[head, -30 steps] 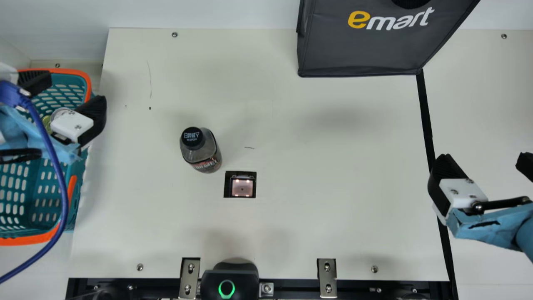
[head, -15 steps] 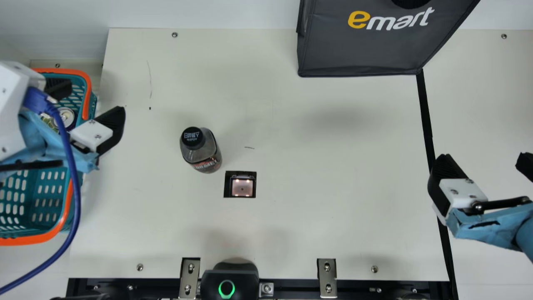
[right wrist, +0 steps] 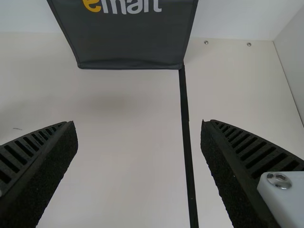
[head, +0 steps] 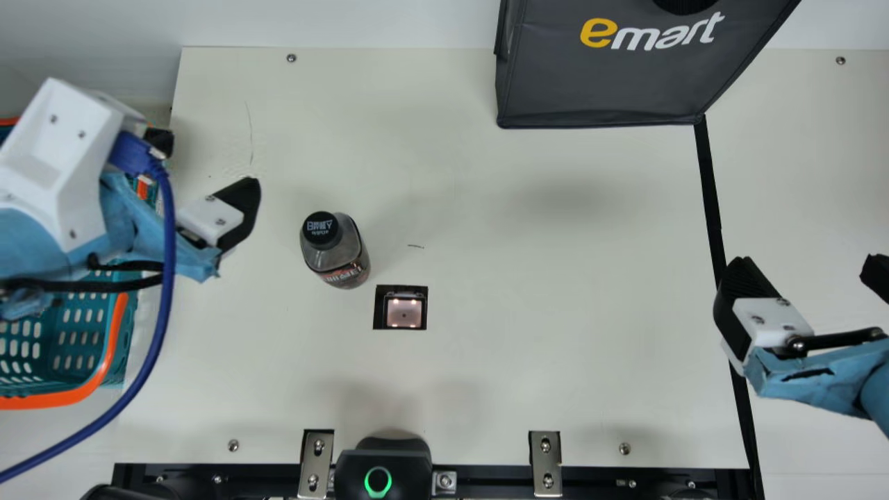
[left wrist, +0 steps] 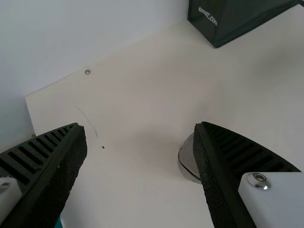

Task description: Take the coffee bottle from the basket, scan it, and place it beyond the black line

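Note:
In the main view my left gripper [head: 208, 161] stands open between the teal basket [head: 59, 347] and the coffee bottle [head: 337, 253], not touching the bottle. The bottle is dark with a black cap, upright on the table just behind and left of the scanner window [head: 403, 310]. In the left wrist view my left gripper [left wrist: 140, 128] has nothing between its fingers; one finger partly covers the bottle [left wrist: 188, 159]. My right gripper [head: 806, 274] hangs open over the black line [head: 710, 187]; the right wrist view shows the right gripper [right wrist: 138, 124] empty, with the black line [right wrist: 186, 133] beyond.
A dark grey bag [head: 611, 83] stands at the back, beside the far end of the black line. A black device with a green ring [head: 378, 465] sits at the front edge between metal brackets. A blue cable [head: 149, 354] loops from the left arm across the basket's side.
My left gripper, open throughout, has moved rightward from over the basket towards the bottle, its cable following. The bottle and my right arm have kept still.

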